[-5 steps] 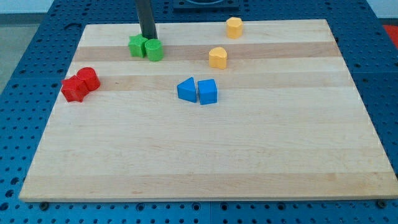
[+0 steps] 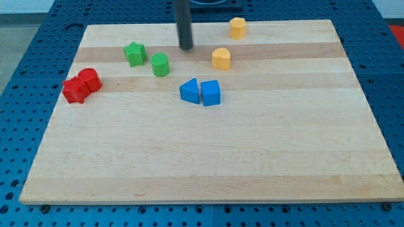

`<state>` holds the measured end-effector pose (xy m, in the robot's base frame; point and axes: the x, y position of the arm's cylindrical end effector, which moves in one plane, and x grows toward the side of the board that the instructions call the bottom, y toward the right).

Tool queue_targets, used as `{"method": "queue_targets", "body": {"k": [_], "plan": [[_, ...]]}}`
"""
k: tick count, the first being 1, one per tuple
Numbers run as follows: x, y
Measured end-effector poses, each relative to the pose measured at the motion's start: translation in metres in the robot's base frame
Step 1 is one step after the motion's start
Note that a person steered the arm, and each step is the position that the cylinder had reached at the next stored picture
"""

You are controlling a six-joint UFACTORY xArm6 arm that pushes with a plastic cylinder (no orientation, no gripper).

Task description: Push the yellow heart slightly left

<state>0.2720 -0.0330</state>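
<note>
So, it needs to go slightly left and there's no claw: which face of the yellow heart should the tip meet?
Its right face, probably. My tip sits to the left of the yellow heart, so it should circle round first, then push leftward.

There were 8 blocks on the wooden board (image 2: pixel 208 157). 2 were red: a red block (image 2: pixel 89 79) and another red block (image 2: pixel 75 90), touching each other. 2 were green: a green star (image 2: pixel 134 53) and a green cylinder (image 2: pixel 160 65). 2 were blue: a blue triangle (image 2: pixel 189 91) and a blue block (image 2: pixel 211 93), side by side. 2 were yellow: a yellow heart (image 2: pixel 221 58) and a yellow block (image 2: pixel 237 28). There was 1 dark rod, with my tip (image 2: pixel 185 48).
</note>
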Motion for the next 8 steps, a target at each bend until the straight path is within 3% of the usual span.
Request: {"method": "queue_targets", "body": {"k": [3,4,6,8], "plan": [[0.014,0.136],[0.041,0.141],[0.062,0.091],[0.032,0.032]]}}
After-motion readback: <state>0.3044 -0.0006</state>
